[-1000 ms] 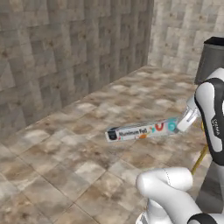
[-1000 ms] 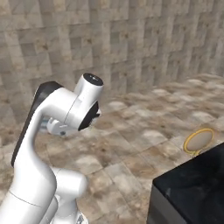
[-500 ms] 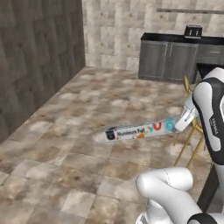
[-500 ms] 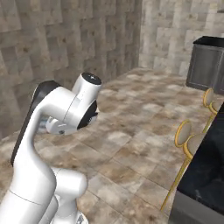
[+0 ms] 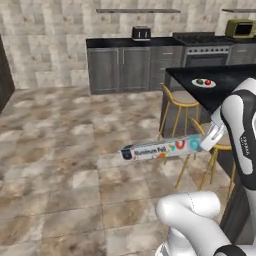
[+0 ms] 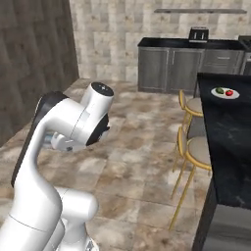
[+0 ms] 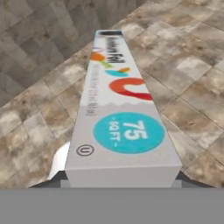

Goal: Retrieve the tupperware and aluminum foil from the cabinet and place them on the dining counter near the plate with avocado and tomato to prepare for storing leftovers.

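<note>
Base has swung round; my gripper fingers clamp the aluminum foil; set it beside the plate, level.

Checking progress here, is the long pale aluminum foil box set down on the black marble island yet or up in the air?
In the air: the aluminum foil box sticks out level from the gripper above the floor.

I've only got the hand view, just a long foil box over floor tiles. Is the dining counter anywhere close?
Observer: Yes. The dining counter stands just to the arm's right, with stools along its side.
Operator: Is the plate on it?
Observer: The plate with avocado and tomato sits near the counter's far end.
Operator: How is the box carried?
Observer: The tool grips one end of the aluminum foil, which juts out level above the floor.
</note>
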